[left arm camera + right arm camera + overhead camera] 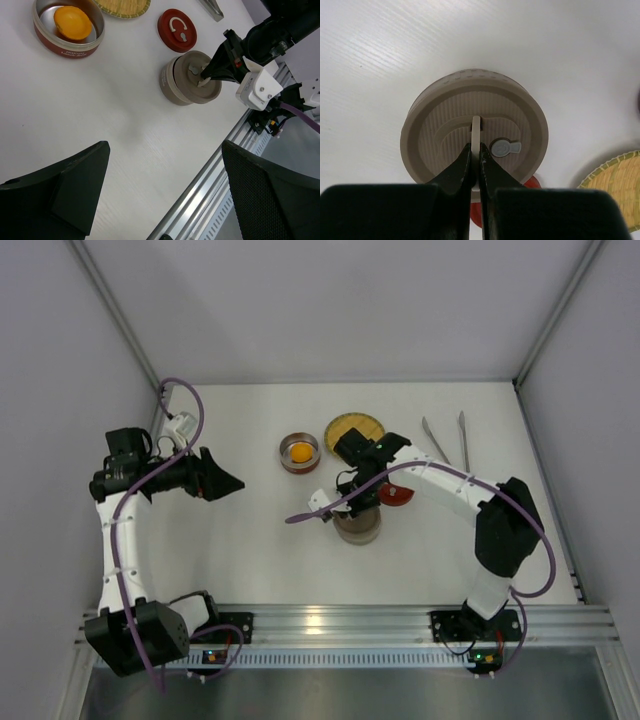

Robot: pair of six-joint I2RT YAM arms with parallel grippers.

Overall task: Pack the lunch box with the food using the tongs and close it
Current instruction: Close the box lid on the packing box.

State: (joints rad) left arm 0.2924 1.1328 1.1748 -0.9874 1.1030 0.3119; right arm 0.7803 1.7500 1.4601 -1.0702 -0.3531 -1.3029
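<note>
**Overhead view.** The left gripper (228, 480) hangs over the left of the table (250, 550), jaws wide and holding nothing. The right gripper (350, 504) reaches down onto the beige container (360, 532) at centre. The orange ball (299, 452) sits inside the open red tin (284, 454), just beside the woven plate (345, 426). The red lid (400, 496) lies loose near the beige container. The tongs (463, 440) lie at the far right, well apart from both grippers. No red food pieces can be made out.

**Left wrist view.** The ball is smooth, round and orange-yellow, and fills much of its tin. The beige container has its beige lid (185, 80) held askew over it.

**Right wrist view.** The right gripper's jaws are pinched narrowly on the upright tab (476, 131) at the lid's middle.

**Reading.** One food item appears packed. The red tin has yet to be closed and the tongs look unused. Whether the grip is meant to lift the beige lid or seat it cannot be told.
</note>
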